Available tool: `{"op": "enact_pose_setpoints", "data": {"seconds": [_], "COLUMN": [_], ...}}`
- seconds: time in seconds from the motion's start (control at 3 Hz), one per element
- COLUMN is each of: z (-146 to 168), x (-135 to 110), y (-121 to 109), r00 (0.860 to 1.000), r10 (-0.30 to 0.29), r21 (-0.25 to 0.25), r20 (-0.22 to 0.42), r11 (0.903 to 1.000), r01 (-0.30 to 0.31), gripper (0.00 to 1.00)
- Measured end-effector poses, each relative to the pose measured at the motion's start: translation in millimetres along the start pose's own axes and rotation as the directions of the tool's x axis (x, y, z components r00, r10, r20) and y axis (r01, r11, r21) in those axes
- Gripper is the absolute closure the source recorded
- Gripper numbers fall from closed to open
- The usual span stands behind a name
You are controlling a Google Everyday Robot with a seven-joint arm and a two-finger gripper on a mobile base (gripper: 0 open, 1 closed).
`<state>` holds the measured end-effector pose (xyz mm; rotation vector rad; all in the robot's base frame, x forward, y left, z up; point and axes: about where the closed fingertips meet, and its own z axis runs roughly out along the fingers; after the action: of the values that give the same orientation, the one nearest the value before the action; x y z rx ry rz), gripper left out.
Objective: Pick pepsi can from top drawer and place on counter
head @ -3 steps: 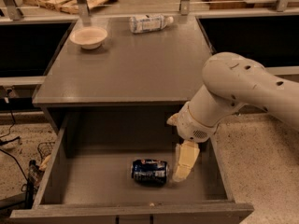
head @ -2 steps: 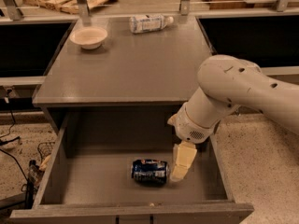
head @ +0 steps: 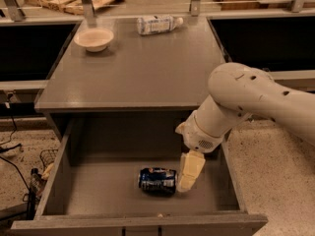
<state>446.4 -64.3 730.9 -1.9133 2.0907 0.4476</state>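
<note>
The cream parallel-jaw gripper (head: pixel 190 173) has edged left to the small dark-blue pepsi can's (head: pixel 156 180) end in the wide grey top drawer (head: pixel 98 195). Its opening cannot be told, but a grasp seems close.

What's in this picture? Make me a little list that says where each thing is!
drawer: open, below the counter
can: lying on its side on the drawer floor
gripper: down in the drawer, at the can's right end
arm: reaches in from the right
bowl: on the counter, back left
bottle: lying on the counter, at the back
</note>
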Motion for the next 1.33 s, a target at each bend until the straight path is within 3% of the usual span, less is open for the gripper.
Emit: {"op": "enact_pose_setpoints", "data": {"seconds": [0.33,0.67,1.0,1.33], "z": [24,26,43,62], "x": [0,0,-2,-13], "y": [-4,-4,-4,-7], "r00": [0.999,0.999,0.999,0.999], "r10": [0.015,0.017,0.041,0.054], "r21": [-0.032,-0.031,-0.026,0.017], "r20": [0.033,0.029,-0.022,-0.009], "r11": [0.9994,0.9994,0.9988,0.9984], "r01": [-0.014,-0.017,-0.041,-0.054], "gripper": [0.00,0.00,0.00,0.00]}}
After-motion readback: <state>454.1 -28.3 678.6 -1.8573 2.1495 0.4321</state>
